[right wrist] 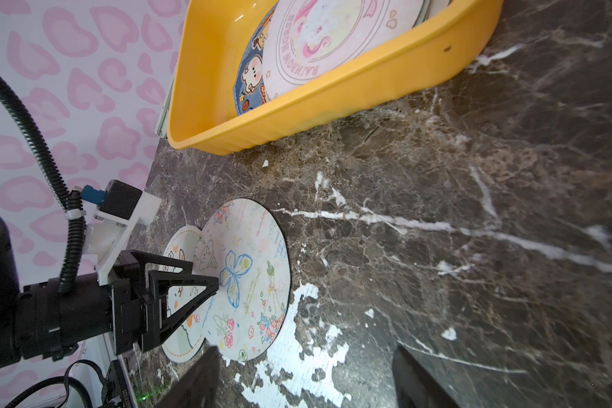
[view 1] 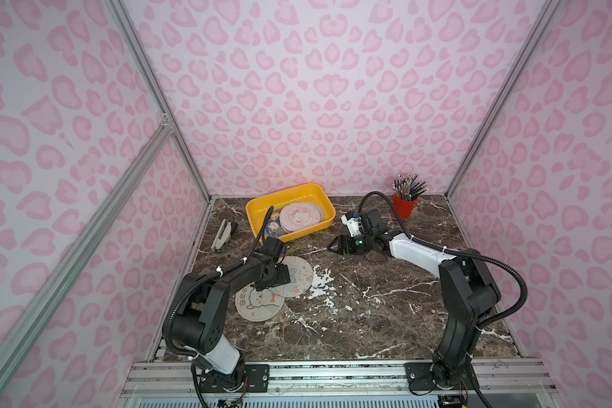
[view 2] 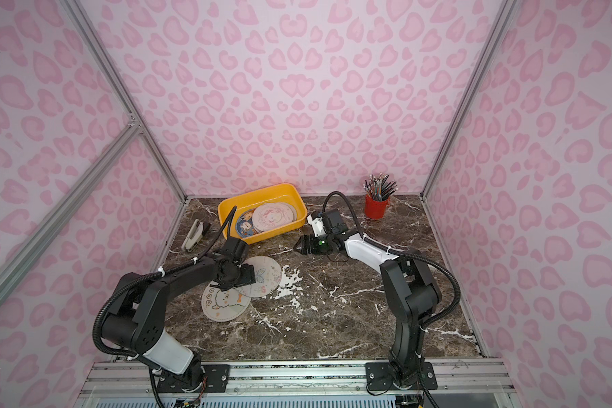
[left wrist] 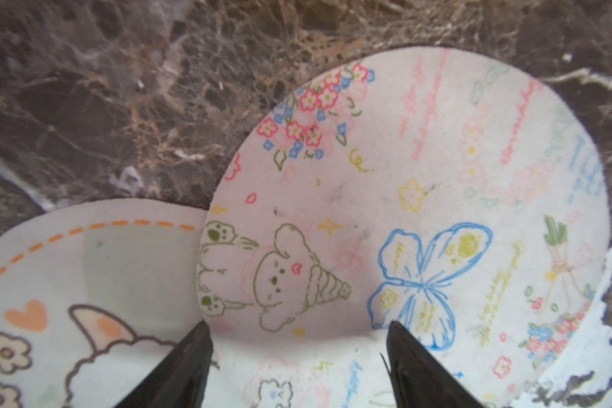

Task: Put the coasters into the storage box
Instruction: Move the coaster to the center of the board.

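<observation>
My left gripper point(left wrist: 297, 323): black. Under it, butterfly coaster point(left wrist: 403, 194): white, blue butterfly with yellow spots, red-and-blue flower cluster, olive-outlined puppy. Beside it, sheep coaster point(left wrist: 96, 268): cream, orange dashed border, orange heart, brown outline. Plain yellow storage box point(right wrist: 333, 102). In it, blue coaster point(right wrist: 250, 67) with white toast characters; pale unicorn coaster point(right wrist: 333, 35), pink ring and lettering. Dark brown marble table point(view 1: 368, 318), white veins. Pale lilac walls point(view 1: 333, 88), pink leopard blotches. Red pencil cup point(view 1: 404, 208).

Storage box point(view 1: 262, 208) at back w/ stacked coasters point(view 1: 300, 215) inside; loose coasters point(view 1: 299, 279) overlap in front; cup point(view 1: 404, 208) back-R.
</observation>
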`<state>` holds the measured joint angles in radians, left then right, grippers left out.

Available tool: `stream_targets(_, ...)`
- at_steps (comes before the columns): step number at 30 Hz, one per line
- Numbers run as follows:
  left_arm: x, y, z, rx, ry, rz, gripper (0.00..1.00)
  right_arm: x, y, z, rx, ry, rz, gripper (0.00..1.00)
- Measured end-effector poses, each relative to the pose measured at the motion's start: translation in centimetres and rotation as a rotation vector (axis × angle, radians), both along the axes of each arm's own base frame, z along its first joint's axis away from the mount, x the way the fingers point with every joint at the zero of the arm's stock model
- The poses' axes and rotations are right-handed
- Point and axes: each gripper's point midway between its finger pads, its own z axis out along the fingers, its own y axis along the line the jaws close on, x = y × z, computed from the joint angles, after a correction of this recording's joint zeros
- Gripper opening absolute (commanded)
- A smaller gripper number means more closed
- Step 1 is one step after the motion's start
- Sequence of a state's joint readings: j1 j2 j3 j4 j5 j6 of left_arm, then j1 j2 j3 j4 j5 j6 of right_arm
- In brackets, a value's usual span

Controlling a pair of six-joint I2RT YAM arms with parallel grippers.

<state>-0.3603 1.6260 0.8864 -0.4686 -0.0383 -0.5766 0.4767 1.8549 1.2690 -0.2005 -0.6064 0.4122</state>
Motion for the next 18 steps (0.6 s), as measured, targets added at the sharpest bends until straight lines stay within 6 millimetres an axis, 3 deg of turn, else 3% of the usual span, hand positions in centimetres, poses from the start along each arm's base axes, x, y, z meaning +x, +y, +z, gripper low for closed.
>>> stream_targets(18, 1.8, -7.1, 0.5, -0.088, -0.025, -0.127, 0.79, -0.3, -0.4, -0.8, -0.009, 0.017, -0.004, 0.78)
